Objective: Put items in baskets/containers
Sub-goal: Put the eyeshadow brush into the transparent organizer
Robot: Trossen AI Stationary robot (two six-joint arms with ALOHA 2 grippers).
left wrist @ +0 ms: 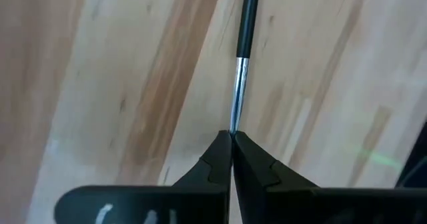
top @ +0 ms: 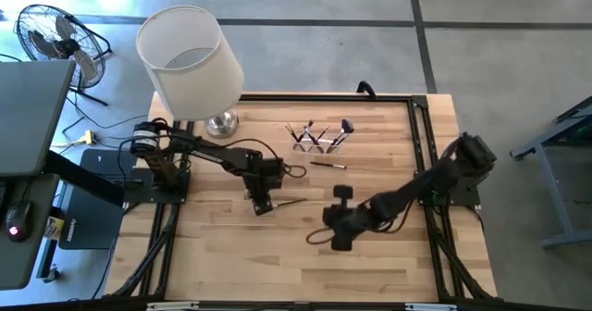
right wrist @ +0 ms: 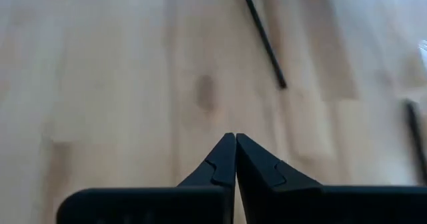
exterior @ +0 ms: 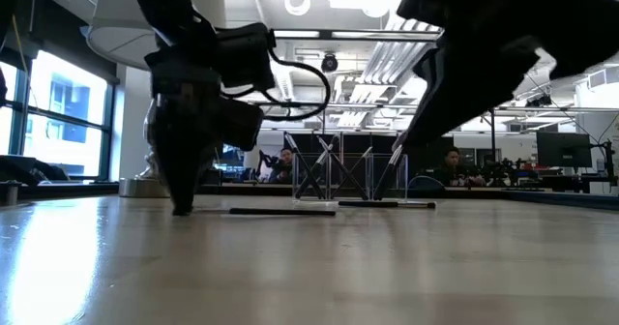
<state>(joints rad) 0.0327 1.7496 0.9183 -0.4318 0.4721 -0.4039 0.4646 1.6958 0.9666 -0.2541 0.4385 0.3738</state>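
A slim brush [left wrist: 244,44] with a dark handle and silver ferrule lies flat on the wooden table [top: 231,255], left of centre; my left gripper [top: 264,205] is shut on its end. It also shows in the low view as the brush [exterior: 280,211]. My right gripper [right wrist: 235,139] is shut with nothing in it and hovers over the table's near middle [top: 315,238]. A clear holder [top: 319,139] at the far middle holds several brushes upright. Another brush [top: 328,165] lies just in front of it. My left gripper pinches the brush's silver ferrule end [left wrist: 234,125] between its two fingertips, coming steeply from above with the tips down at the table [exterior: 181,209]. The handle runs straight out ahead of the fingers and lies flat on the table; the bristle tip is hidden between the fingers.
A big white lampshade [top: 190,61] on a silver base [top: 222,123] stands at the table's far left corner. Black rails [top: 421,135] frame the table. In the right wrist view one brush [right wrist: 265,44] lies ahead and another dark brush [right wrist: 415,134] at the side.
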